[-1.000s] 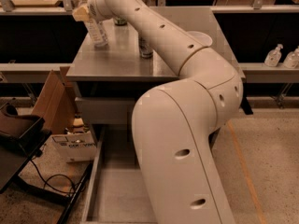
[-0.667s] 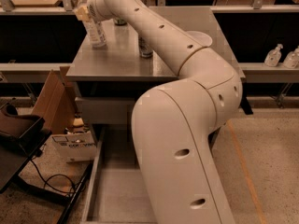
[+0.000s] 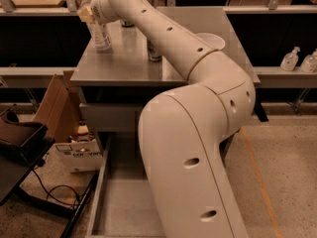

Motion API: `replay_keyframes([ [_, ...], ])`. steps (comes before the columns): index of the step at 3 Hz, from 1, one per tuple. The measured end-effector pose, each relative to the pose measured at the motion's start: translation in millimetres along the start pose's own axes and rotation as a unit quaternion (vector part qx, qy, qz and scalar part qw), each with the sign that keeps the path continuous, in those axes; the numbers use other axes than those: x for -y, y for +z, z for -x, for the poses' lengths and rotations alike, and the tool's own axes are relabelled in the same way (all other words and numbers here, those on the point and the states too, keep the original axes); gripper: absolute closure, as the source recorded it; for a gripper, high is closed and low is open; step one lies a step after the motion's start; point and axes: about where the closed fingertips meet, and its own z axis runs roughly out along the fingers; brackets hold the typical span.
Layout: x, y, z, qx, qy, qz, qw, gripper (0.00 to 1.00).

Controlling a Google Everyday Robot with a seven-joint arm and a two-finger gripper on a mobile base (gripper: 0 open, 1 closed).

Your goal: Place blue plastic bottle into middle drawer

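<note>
The blue plastic bottle, clear with a pale label, stands at the far left of the grey cabinet top, leaning slightly. My gripper is at the end of the long white arm, around the bottle's upper part, with a tan finger against its left side; it looks shut on the bottle. The middle drawer is pulled open low in front of the cabinet. Its bare grey floor shows, and its right part is hidden by my arm's base.
A can stands mid-top, partly behind my arm, and a white bowl sits to the right. On the floor at left are a cardboard flap, a white box, and a black stand with cables. Pump bottles stand far right.
The gripper and the bottle have shifted slightly left together on the cabinet top. Nothing else has moved.
</note>
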Motion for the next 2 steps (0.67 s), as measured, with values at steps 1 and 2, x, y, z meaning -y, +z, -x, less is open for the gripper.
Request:
replay_keyframes([
  [1, -16, -14, 12, 0.017, -0.009, 0.021, 0.9996, 1.0],
  [2, -45, -49, 32, 0.037, -0.017, 0.05, 0.998, 1.0],
])
